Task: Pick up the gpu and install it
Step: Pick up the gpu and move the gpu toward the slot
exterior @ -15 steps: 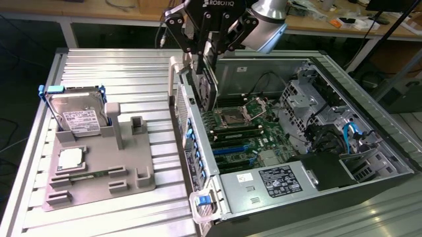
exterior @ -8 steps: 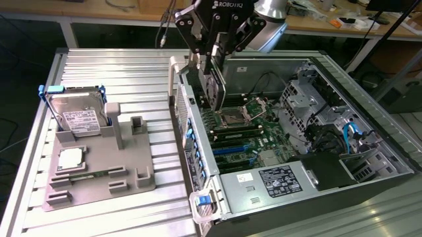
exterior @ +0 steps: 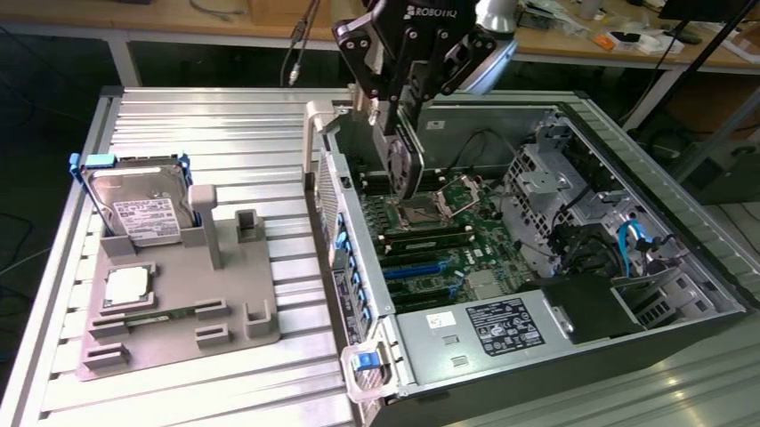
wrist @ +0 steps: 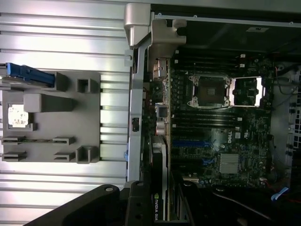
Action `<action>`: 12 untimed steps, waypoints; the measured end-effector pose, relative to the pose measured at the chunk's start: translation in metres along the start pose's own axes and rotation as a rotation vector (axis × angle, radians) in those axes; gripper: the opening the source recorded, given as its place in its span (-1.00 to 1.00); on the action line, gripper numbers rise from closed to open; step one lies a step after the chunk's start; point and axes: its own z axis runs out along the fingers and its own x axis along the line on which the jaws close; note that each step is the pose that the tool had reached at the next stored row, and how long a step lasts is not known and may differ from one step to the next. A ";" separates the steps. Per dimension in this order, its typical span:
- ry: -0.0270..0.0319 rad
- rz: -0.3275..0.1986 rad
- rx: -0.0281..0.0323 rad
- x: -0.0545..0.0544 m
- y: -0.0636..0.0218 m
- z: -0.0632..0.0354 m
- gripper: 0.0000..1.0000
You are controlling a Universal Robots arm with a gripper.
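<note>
The gpu point(exterior: 401, 165) is a thin dark card hanging on edge over the open computer case point(exterior: 695, 334). My gripper point(exterior: 397, 114) is shut on its upper edge. The card's lower end hovers above the motherboard point(exterior: 457, 236), close to the case's rear wall and just over the CPU socket area. In the wrist view the gpu point(wrist: 160, 188) shows edge-on with a green logo, lined up beside the rear wall, with the blue expansion slots point(wrist: 193, 142) on the board below it.
On the slatted table in the exterior view's left, a grey fixture tray point(exterior: 196, 298) holds a silver hard drive point(exterior: 141, 212) with a blue-edged frame and a small square chip point(exterior: 127, 285). Cables and drive cages point(exterior: 570, 191) crowd the case's far side.
</note>
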 end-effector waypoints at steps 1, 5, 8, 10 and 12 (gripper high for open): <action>-0.0003 0.000 0.0000 -0.002 -0.0001 0.0003 -0.47; -0.0013 0.000 0.0000 -0.010 -0.0005 0.0017 -0.47; -0.0018 0.000 0.0000 -0.015 -0.0007 0.0025 -0.47; -0.0021 0.000 0.0001 -0.019 -0.0009 0.0031 -0.47; -0.0023 0.000 0.0000 -0.022 -0.0011 0.0036 -0.47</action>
